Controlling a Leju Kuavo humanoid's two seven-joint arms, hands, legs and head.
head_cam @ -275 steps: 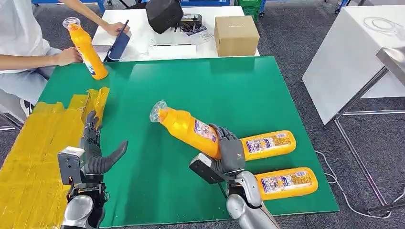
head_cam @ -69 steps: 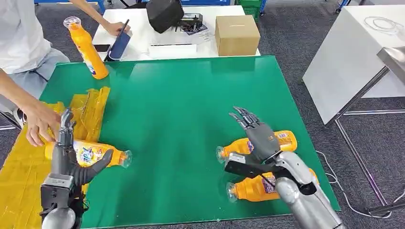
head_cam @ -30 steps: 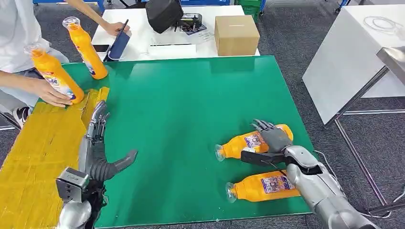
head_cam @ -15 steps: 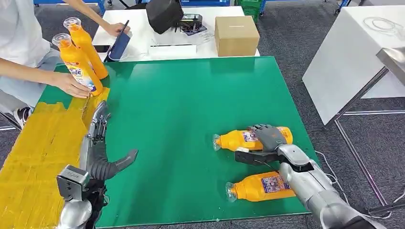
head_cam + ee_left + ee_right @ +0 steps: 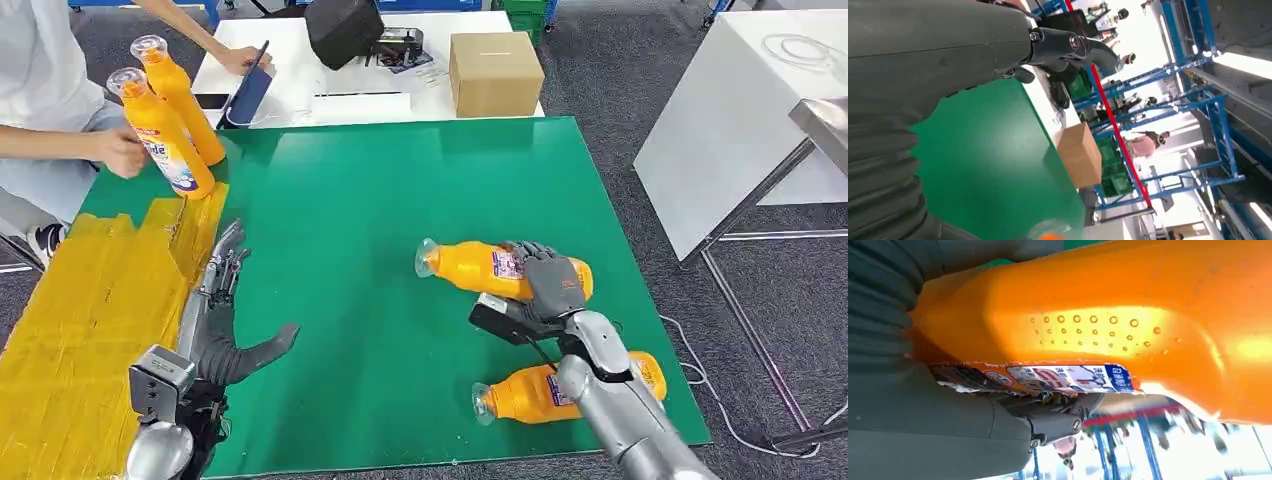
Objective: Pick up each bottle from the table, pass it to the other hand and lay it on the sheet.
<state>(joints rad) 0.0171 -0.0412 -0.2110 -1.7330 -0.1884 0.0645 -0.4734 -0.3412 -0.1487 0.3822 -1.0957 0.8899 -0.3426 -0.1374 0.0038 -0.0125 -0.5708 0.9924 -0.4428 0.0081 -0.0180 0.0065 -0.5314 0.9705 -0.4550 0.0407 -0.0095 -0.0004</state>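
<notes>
Four orange bottles are in sight. The right hand (image 5: 548, 285) grips one bottle (image 5: 480, 268) around its body, fingers wrapped over the label, holding it roughly level above the green table (image 5: 400, 190) with its clear cap pointing toward the robot's left. A second bottle (image 5: 530, 392) lies on its side on the table near the front edge, partly behind the right forearm. Two more bottles stand upright at the far left corner: one (image 5: 160, 135) free of the person's hand (image 5: 122, 152) beside it, the other (image 5: 182, 100) just behind it. The left hand (image 5: 215, 315) holds nothing, its fingers stretched forward and thumb apart, beside the yellow sheet (image 5: 80, 320), which covers the table's left side.
</notes>
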